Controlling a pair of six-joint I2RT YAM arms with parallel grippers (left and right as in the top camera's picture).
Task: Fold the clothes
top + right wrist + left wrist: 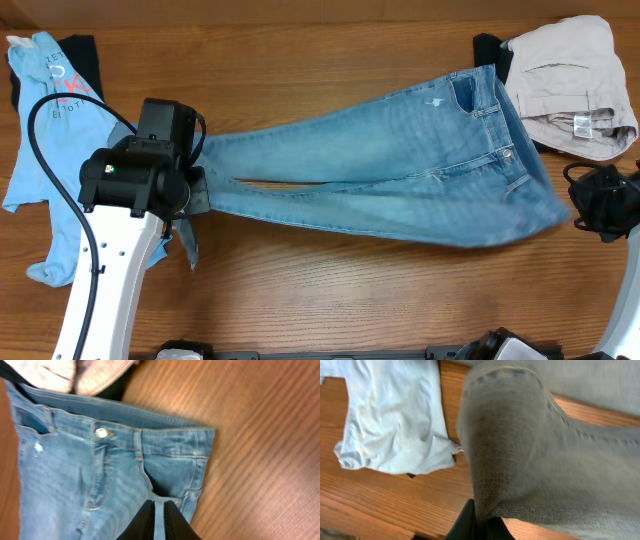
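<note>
The light-blue jeans (380, 160) lie across the table, waist at the right and legs running left. My left gripper (195, 190) is at the leg ends. In the left wrist view it (481, 522) is shut on a fold of the denim (545, 460). My right gripper (580, 205) is at the near corner of the waist. In the right wrist view its fingers (159, 517) are slightly open above the jeans (75, 475), below the button and fly.
A pale-blue printed T-shirt (45, 110) lies at the far left, also seen in the left wrist view (390, 415), with a black garment (85, 55) behind it. Beige trousers (565, 75) lie at the back right on another black garment (490, 50).
</note>
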